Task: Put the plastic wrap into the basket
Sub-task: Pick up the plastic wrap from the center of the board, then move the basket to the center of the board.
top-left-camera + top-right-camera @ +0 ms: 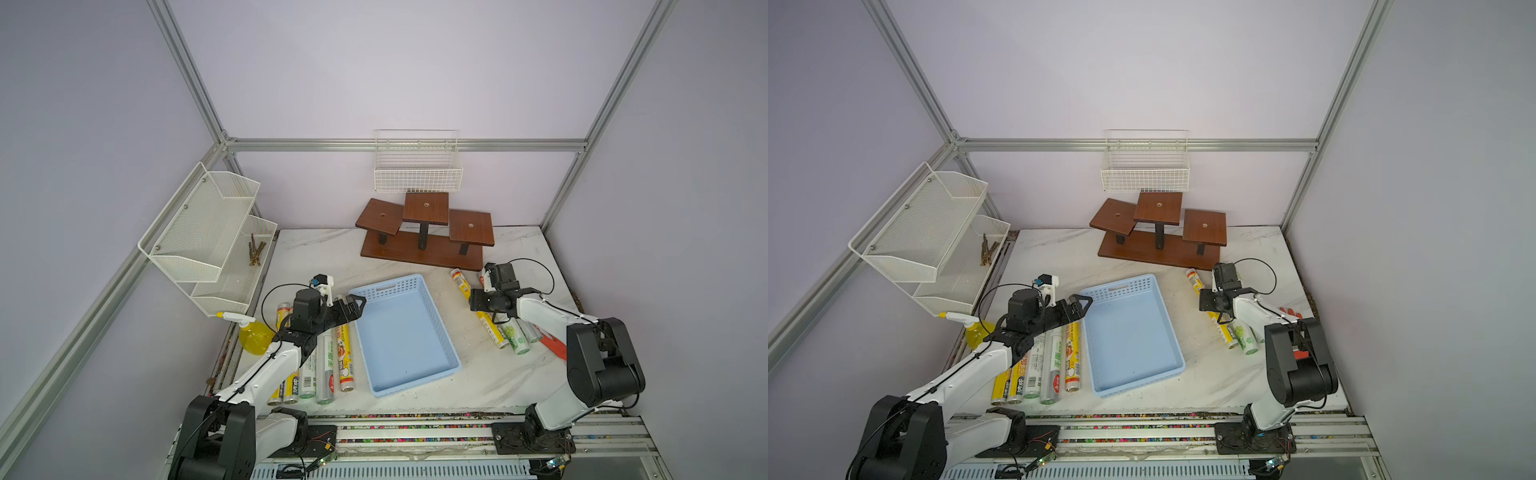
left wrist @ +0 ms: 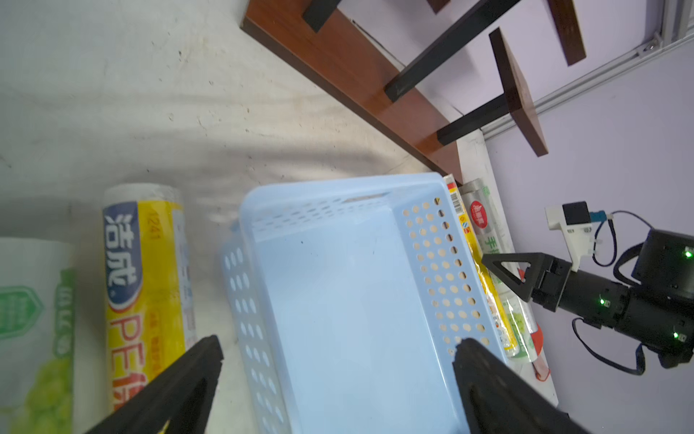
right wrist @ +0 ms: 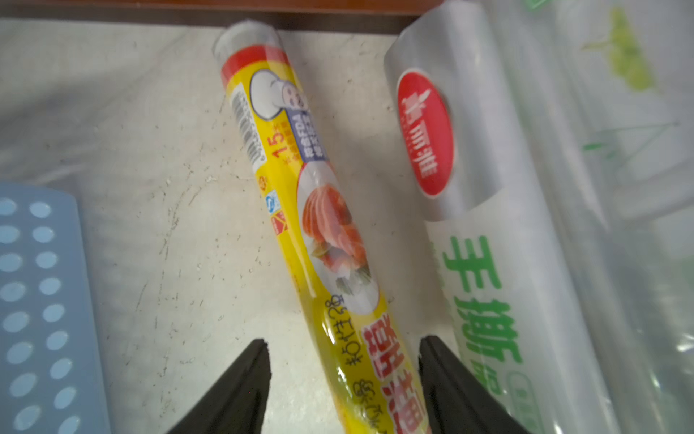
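The light blue basket (image 1: 405,332) (image 1: 1129,332) lies mid-table with nothing in it. A yellow-labelled plastic wrap roll (image 1: 460,282) (image 3: 311,210) lies to its right, beside silvery-white rolls with green print (image 1: 515,338) (image 3: 499,285). My right gripper (image 1: 473,302) (image 3: 343,345) is down over that yellow roll, jaws either side of it. One finger is at the roll and a gap shows on the other side. Several more rolls (image 1: 328,365) (image 2: 146,278) lie left of the basket. My left gripper (image 1: 357,305) (image 2: 338,349) hovers open and holds nothing at the basket's far left corner.
A brown wooden stepped stand (image 1: 419,249) stands behind the basket. A yellow spray bottle (image 1: 253,336) sits at the left table edge under the white mesh rack (image 1: 208,237). A white wire basket (image 1: 417,174) hangs on the back wall. Something red (image 1: 555,345) lies under the right arm.
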{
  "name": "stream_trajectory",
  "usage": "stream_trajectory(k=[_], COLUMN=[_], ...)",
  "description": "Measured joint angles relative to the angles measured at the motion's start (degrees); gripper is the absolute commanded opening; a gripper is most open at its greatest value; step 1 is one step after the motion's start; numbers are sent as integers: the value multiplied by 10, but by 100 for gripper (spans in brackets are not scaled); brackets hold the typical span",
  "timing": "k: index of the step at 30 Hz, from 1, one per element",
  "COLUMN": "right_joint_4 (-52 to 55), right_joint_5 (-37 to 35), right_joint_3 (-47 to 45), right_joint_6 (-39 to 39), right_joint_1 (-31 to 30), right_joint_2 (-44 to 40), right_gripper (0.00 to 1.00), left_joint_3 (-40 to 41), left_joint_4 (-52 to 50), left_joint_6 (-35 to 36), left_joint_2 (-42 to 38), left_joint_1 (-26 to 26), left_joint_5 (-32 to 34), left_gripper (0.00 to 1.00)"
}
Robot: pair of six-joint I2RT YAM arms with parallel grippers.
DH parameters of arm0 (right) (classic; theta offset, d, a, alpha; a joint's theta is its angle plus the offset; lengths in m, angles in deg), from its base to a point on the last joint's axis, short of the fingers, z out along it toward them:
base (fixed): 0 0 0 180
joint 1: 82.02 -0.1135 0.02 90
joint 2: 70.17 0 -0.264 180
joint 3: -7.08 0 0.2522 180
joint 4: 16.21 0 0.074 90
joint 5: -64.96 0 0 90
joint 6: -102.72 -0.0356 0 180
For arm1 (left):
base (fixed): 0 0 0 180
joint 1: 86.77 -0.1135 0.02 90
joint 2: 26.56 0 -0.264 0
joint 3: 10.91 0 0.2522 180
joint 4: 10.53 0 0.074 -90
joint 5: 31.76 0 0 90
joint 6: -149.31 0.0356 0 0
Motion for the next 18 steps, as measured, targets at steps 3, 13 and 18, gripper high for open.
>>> stream_trajectory(k=[3, 13, 18], right_joint_4=[8, 33, 38], right_joint_5=[-22, -36, -35], right_joint_3=[12, 31, 52], right_joint_6=[12, 31, 30], right_joint_1=[-14, -39, -45], right_joint_2=[25, 66, 89], right_gripper=[62, 59, 55], left_joint_3=[0, -17, -54], left_joint_4=[-27, -44, -47], left_joint_6=[-1, -1, -1], left_joint_2=[0, 61, 103], left_joint_1=[37, 92, 95], left_joint_5=[10, 19, 19], left_gripper=[100, 100, 100])
